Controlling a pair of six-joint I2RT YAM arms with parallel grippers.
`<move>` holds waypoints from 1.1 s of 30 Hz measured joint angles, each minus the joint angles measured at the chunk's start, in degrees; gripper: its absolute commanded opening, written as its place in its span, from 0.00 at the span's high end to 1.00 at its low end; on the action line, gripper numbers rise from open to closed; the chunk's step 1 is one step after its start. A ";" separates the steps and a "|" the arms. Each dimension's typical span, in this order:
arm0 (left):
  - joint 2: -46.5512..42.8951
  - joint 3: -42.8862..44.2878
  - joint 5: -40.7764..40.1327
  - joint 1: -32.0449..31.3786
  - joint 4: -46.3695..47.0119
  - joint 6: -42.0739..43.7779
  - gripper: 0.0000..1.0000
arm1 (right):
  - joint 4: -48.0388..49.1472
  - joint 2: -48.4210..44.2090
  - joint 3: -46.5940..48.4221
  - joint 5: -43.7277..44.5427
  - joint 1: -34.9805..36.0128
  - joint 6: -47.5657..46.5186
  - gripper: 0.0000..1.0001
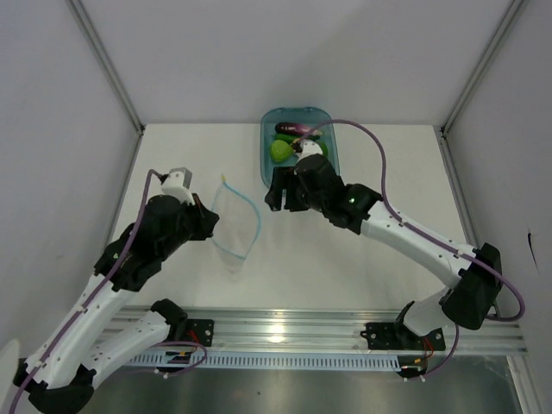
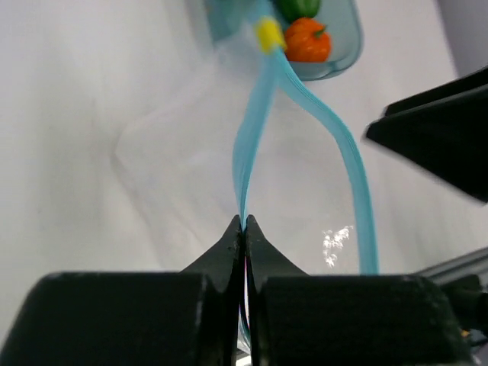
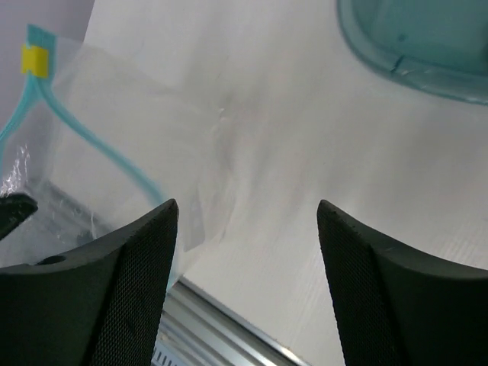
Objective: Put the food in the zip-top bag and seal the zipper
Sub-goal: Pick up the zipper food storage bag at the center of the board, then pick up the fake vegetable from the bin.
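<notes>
**White bench [image 1: 328, 267], bag held by its lip on the left**

The left claw [image 2: 244, 226] is pinched tight on the zipper [image 2: 255, 130], its two tips meeting on the blue band with no gap. From that grip one strand of the zipper runs away from the claw, while the other bows out clear of it, and the two join at a yellow slider [image 2: 268, 34]. This leaves the mouth of the bag [image 1: 237, 220] gaping in a leaf shape. From above, its long axis lies along the bench's depth, with the slider at the far end and the free end nearer the arm bases. The clear film is hard to make out against the white surface; only creases and a few glints show.

The right claw [image 3: 248, 206] stands wide with nothing between its fingers, over bare bench between the bag and the tray [image 1: 267, 129].

The tray sits at the far side. In the top view the right arm covers its near end, leaving an eggplant [image 1: 289, 129] and a light green fruit [image 1: 280, 152] showing. The left wrist view adds an orange-red piece [image 2: 307, 40] and a dark green pepper [image 2: 299, 8], the pepper cut off by the top edge. The right wrist view catches only a corner of the tray.
</notes>
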 measured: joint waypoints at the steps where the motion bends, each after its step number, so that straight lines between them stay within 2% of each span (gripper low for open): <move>1: 0.83 0.00 -1.38 0.00 -0.63 0.48 0.99 | -0.07 0.00 0.24 -0.17 -1.66 -0.31 0.23; 6: 3.85 0.00 -5.44 0.00 -1.14 1.99 0.99 | -0.70 1.60 2.89 -0.96 -10.56 -2.73 0.23; 9: 4.13 -0.02 -5.64 0.00 -0.52 2.54 0.99 | -0.87 6.75 7.72 -0.50 -15.02 -5.53 0.21; 13: 4.07 -0.20 -4.70 0.00 1.81 2.86 1.00 | -1.66 15.69 14.53 0.57 -18.93 -9.49 0.12; 19: 3.43 -0.72 -2.16 0.00 4.74 3.06 0.99 | -7.19 32.48 31.19 2.73 -22.14 -14.75 0.07; 23: 2.80 -0.79 -0.68 0.00 6.12 3.39 0.99 | -10.60 39.87 38.38 4.48 -23.41 -17.73 0.06; 33: 5.90 -1.38 3.82 -0.02 8.35 3.52 0.99 | -12.85 46.64 41.53 4.72 -25.07 -19.47 0.04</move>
